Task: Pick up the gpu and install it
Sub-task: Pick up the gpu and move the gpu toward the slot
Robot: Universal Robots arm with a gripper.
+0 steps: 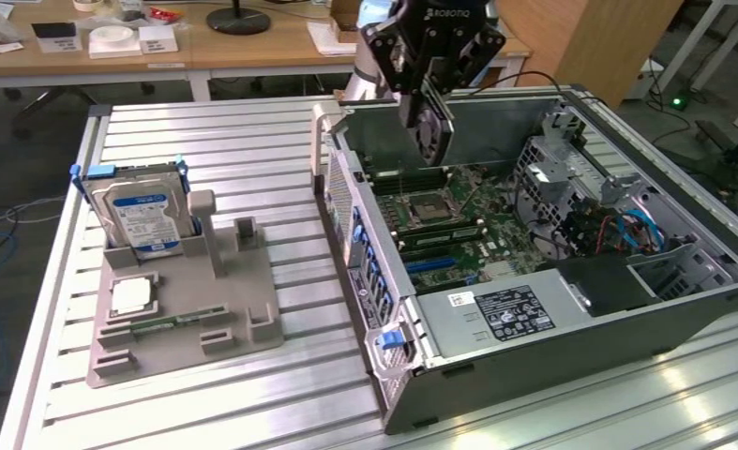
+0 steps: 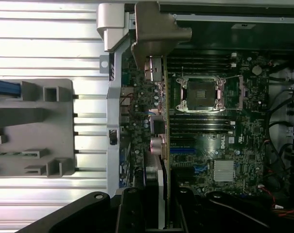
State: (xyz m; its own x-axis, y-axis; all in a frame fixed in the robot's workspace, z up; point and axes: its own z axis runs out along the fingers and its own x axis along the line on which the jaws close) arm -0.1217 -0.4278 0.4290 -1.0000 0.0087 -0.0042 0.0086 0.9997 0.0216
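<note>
My gripper [image 1: 428, 98] hangs over the far end of the open computer case [image 1: 532, 352], shut on the gpu [image 1: 434, 136]. The card hangs on edge between the fingers, dark face showing, above the motherboard [image 1: 469, 220] and clear of it. In the wrist view the gpu [image 2: 160, 126] appears edge-on, running from my gripper [image 2: 159, 213] out to its silver end bracket [image 2: 156, 29]. That bracket lies near the case's rear wall. The card lines up beside the CPU socket [image 2: 202, 92] and above the blue slots [image 2: 183, 150].
A grey holder tray [image 1: 237, 328] sits on the slatted metal table [image 1: 218, 141] at the exterior view's left. It carries a hard drive [image 1: 143, 211], a processor chip [image 1: 131, 295] and a memory stick [image 1: 156, 326]. Cables and drive cages [image 1: 594, 206] crowd the case's right side.
</note>
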